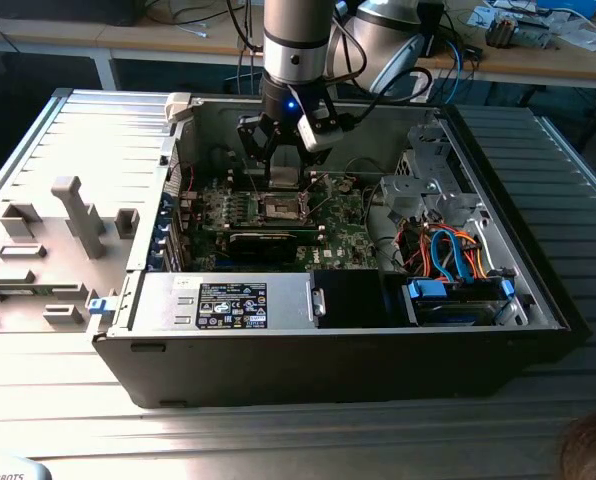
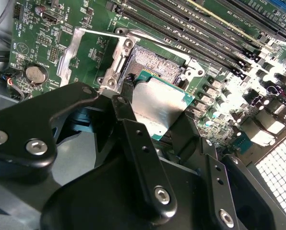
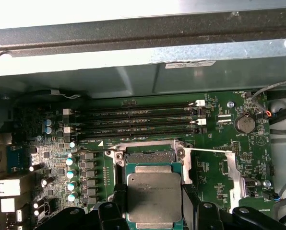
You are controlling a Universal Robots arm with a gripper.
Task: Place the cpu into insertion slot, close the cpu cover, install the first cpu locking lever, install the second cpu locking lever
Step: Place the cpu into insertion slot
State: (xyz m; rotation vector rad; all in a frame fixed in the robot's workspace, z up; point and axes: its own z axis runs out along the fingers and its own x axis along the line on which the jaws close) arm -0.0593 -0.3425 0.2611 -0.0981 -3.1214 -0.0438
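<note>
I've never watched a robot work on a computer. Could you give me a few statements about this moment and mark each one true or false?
1. The gripper grips the cpu between its fingers. True.
2. The cpu sits fully in the insertion slot. False: the gripper holds it partly over the slot, and part of the slot's contact field lies bare.
3. The cpu cover is shut over the slot. False: it is swung open to one side.
4. A round coin battery sits on the green board. True.
5. The computer case lies open, with its inside exposed. True.
</note>
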